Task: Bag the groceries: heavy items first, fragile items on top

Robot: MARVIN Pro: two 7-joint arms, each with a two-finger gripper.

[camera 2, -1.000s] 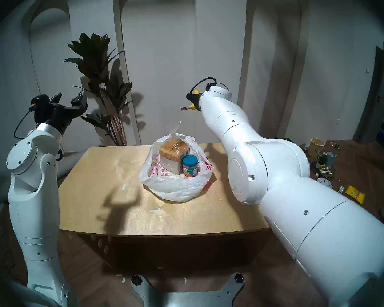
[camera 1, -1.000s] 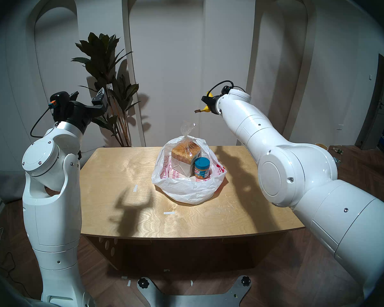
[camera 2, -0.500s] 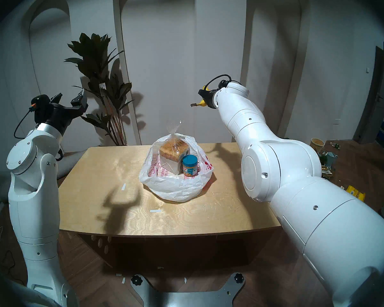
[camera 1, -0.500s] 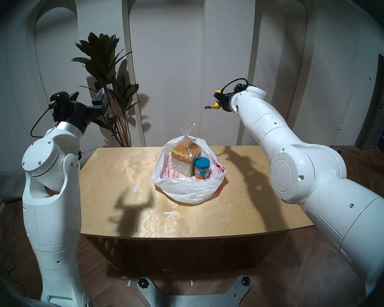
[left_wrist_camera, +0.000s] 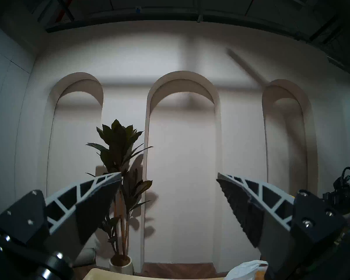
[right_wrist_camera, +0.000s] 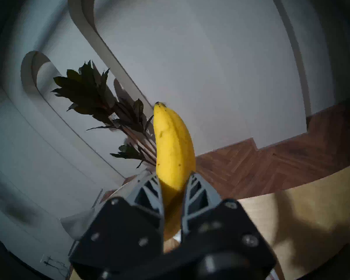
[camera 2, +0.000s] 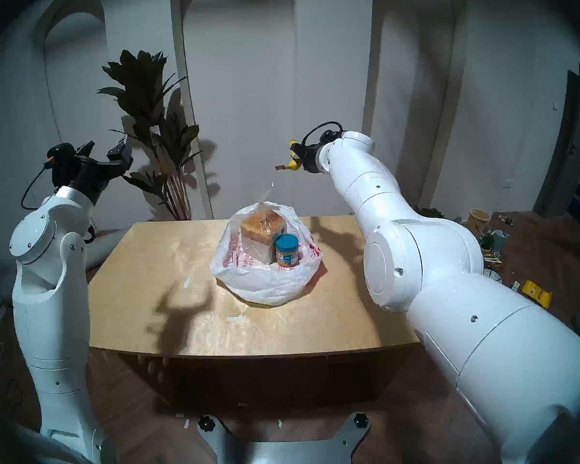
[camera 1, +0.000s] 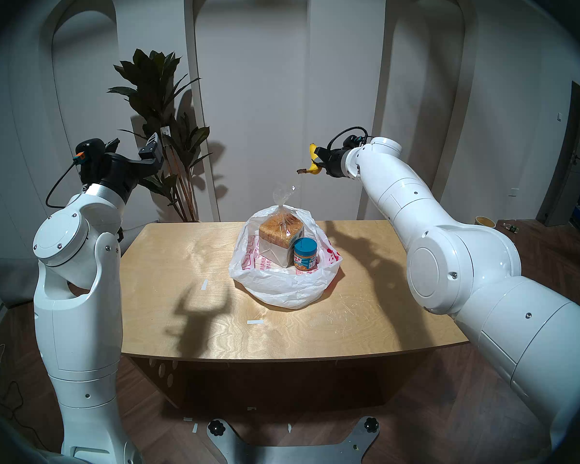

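- Right gripper: raised in the air above and behind the bag, its two fingers pressed against the sides of the banana; seen from the wrist, the banana rises from between the jaws with its dark tip uppermost; from the head views its brown stem end points toward the robot's left, and the fruit hangs clear of everything below.
- Left gripper: held high at the robot's left side, well apart from the table; jaws spread wide with nothing between them; through the gap the wrist view shows the white arched wall and the potted plant.
- Bag: thin white plastic with red-pink printing, standing open on the far middle of the wooden table; its rim is slumped outward in folds around the contents.
- Loaf: brown-crusted, sliced, in clear wrap tied in a tuft at the top; it stands inside the bag toward the rear, its top and tuft rising above the rim.
- Peanut butter jar: upright inside the bag, blue lid uppermost, just in front of the loaf and to its right; whether jar and loaf touch cannot be told.
- Table surface: two short strips of white tape lie to the left of and in front of the bag; the shadow of the left gripper falls between them.
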